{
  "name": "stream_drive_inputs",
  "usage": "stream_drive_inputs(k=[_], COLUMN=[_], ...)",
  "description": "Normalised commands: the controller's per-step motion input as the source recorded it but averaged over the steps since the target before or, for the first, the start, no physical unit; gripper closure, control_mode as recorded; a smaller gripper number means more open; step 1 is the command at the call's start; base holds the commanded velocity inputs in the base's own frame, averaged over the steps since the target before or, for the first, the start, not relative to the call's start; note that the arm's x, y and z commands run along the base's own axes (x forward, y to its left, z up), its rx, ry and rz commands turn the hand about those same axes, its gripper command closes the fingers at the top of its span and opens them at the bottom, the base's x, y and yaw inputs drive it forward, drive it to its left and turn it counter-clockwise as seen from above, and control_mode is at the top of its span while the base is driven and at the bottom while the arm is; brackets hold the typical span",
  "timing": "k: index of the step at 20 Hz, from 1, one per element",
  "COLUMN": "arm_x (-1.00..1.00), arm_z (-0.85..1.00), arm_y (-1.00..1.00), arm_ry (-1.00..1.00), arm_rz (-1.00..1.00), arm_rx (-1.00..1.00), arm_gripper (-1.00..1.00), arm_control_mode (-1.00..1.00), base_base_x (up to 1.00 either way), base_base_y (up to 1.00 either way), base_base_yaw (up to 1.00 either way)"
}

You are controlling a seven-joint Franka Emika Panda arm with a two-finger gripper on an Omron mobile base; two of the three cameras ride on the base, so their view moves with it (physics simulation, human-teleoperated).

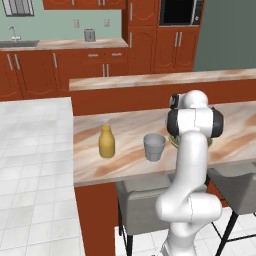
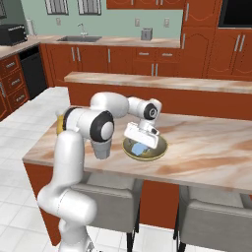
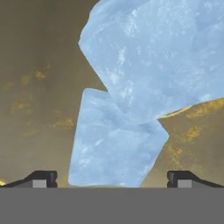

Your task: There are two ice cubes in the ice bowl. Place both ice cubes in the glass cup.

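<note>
Two pale blue ice cubes lie touching in the yellowish-olive ice bowl [image 2: 145,157] on the counter. In the hand view one ice cube [image 3: 153,57] leans over the other ice cube [image 3: 113,144], with the bowl's floor [image 3: 35,109] around them. My gripper [image 2: 141,140] hangs just above the bowl, pointing down at the ice [image 2: 139,148]. It is open [image 3: 112,179]: one fingertip [image 3: 41,178] stands on each side of the nearer cube without touching it. The grey-blue glass cup [image 1: 154,146] stands upright left of the bowl and is partly behind my arm [image 2: 102,147].
A yellow bottle [image 1: 106,142] stands on the counter left of the cup. A raised ledge [image 1: 165,79] runs behind the counter. Two grey stools [image 2: 110,199] are tucked under the counter's near edge. My arm covers most of the bowl [image 1: 172,141] in the left base view.
</note>
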Motion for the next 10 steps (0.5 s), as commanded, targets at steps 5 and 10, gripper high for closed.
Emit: stream_drive_inputs(k=[5,10], arm_x=[0.20,0.09], arm_z=[-0.01,-0.09], arm_y=[0.04,0.00], arm_ry=[-0.01,0.00], arm_rz=[-0.05,-0.03], arm_rx=[0.00,0.00], arm_gripper=[-1.00,-1.00], arm_control_mode=[-1.00,-1.00], base_base_x=[0.00,0.00], base_base_y=[0.00,0.00], base_base_yaw=[0.00,0.00])
